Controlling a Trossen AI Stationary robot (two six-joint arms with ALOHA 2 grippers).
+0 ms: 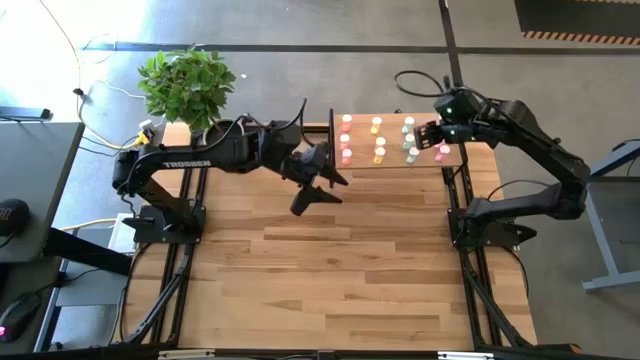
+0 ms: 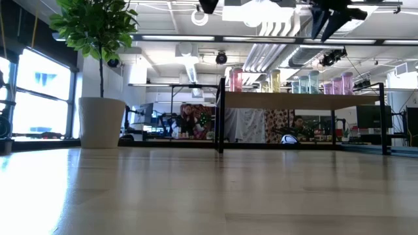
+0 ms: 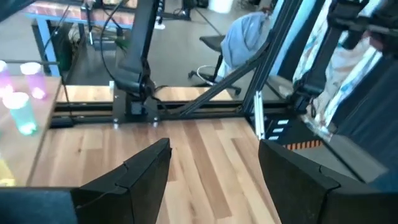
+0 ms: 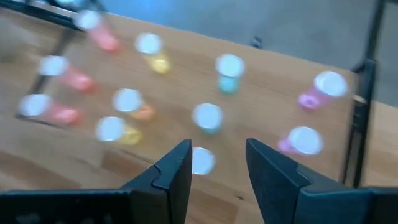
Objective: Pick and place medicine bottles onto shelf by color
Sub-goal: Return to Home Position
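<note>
The shelf (image 1: 392, 165) stands along the back edge of the table (image 1: 330, 285), reaching toward its right back corner. The medicine bottles (image 1: 378, 143) stand upright on the shelf board in short rows by colour, each row running from the board's front edge to its back edge. The red-pink bottles (image 4: 62, 73) are at the left end, followed by the yellow bottles (image 4: 129, 102) and the pale green bottles (image 4: 208, 117). The magenta bottles (image 4: 301, 140) are at the right end, where two can be made out in the right wrist view. The right gripper (image 4: 217, 149) hovers above the right part of the shelf, over the green and magenta rows. Its fingers are moderately apart with nothing between them, and it touches no bottle. The left gripper (image 1: 322, 192) hangs over bare table just off the shelf's left front corner. Its fingers (image 3: 146, 165) are spread wide and empty. A leafy plant (image 1: 187, 85) stands at the table's left back corner.
</note>
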